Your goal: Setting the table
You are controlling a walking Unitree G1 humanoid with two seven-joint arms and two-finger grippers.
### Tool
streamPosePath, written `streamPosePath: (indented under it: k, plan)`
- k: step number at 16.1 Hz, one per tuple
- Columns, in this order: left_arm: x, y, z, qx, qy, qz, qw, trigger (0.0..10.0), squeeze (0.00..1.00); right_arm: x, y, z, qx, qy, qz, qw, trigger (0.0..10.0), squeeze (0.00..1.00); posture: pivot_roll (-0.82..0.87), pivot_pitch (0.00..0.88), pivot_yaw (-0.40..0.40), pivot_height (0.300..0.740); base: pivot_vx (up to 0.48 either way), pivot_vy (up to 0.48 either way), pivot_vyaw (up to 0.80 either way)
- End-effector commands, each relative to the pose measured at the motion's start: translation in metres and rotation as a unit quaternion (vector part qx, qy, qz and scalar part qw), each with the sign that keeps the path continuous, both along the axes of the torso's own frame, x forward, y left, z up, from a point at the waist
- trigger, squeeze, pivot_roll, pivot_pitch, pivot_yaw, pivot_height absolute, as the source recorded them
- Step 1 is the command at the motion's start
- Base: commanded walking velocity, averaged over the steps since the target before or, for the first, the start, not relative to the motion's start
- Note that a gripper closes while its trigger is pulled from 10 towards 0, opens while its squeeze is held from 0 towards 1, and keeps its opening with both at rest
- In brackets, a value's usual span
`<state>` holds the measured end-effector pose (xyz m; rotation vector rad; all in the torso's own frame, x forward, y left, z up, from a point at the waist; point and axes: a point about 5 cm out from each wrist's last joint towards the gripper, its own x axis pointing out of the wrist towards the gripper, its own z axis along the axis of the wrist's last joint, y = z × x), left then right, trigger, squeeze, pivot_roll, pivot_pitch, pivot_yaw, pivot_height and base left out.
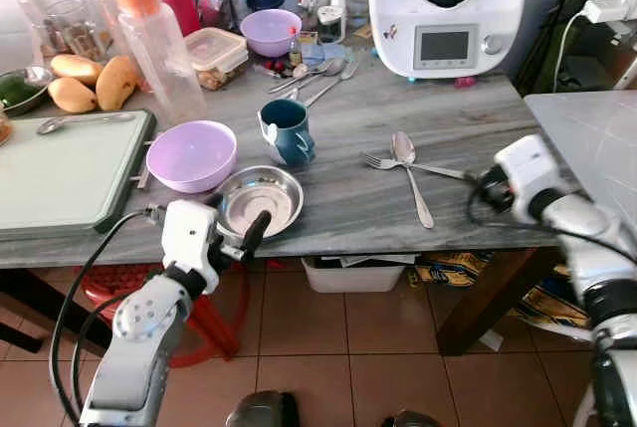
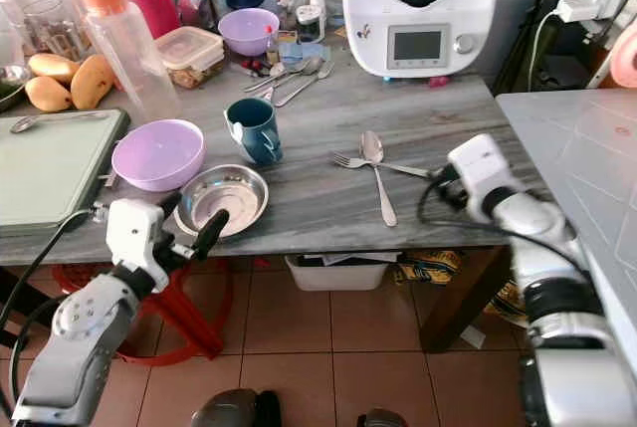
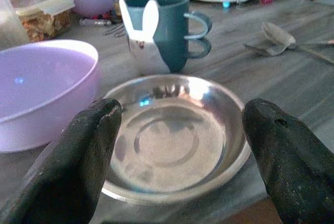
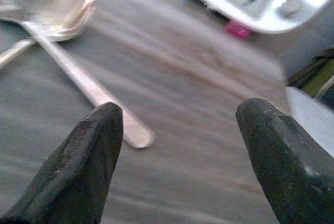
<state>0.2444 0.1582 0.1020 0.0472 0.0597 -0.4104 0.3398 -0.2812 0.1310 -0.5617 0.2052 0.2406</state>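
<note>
Steel dish [image 1: 259, 200] at the grey table's [image 1: 448, 118] near edge beside a purple bowl [image 1: 191, 155] and blue mug [image 1: 289, 132], left gripper [image 3: 177, 145] spread wide before it (wrist view); spoon [image 4: 62, 31] and fork [image 1: 383, 161] ahead of the right gripper [image 4: 177, 145], likewise parted.

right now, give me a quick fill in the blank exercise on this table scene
1. The open left gripper faces the round steel ____.
2. The dark teal mug stands beside the lilac plastic ____.
3. The metal spoon lies crossed with a metal ____.
4. The right gripper has its fingers ____.

Answers: bowl; bowl; fork; open
</note>
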Motion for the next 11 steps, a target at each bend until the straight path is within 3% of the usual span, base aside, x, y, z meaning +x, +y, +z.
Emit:
streamPosePath:
  k: [1,2,6,9,11]
  plan:
    - [0.0,0.002,0.005,0.009,-0.008,0.004,1.0,10.0,0.0,0.002,-0.001,0.004,0.001,-0.013,-0.003,1.0,10.0,0.0,0.04,0.045,0.104,0.74,0.0,0.0,0.0]
    - [0.001,0.008,0.007,0.021,-0.012,0.017,1.0,10.0,0.0,0.003,0.004,0.01,0.034,-0.042,0.002,0.999,10.0,0.0,0.04,0.042,0.104,0.74,0.0,0.0,0.0]
    - [0.008,0.012,0.016,0.008,-0.036,0.028,0.999,10.0,0.0,-0.004,0.021,0.011,0.077,-0.092,0.013,0.993,10.0,0.0,0.03,0.024,0.093,0.74,0.0,0.0,0.0]
    - [0.013,0.011,0.029,-0.013,-0.065,0.05,0.997,10.0,0.0,-0.017,0.034,0.008,0.097,-0.115,0.021,0.988,10.0,0.0,0.01,0.011,0.086,0.74,0.0,0.0,-0.8]
    - [0.018,0.015,0.045,-0.031,-0.094,0.075,0.992,10.0,0.0,-0.027,0.038,0.015,0.105,-0.142,0.011,0.984,10.0,0.0,0.0,0.0,0.071,0.74,0.259,0.0,-0.25]
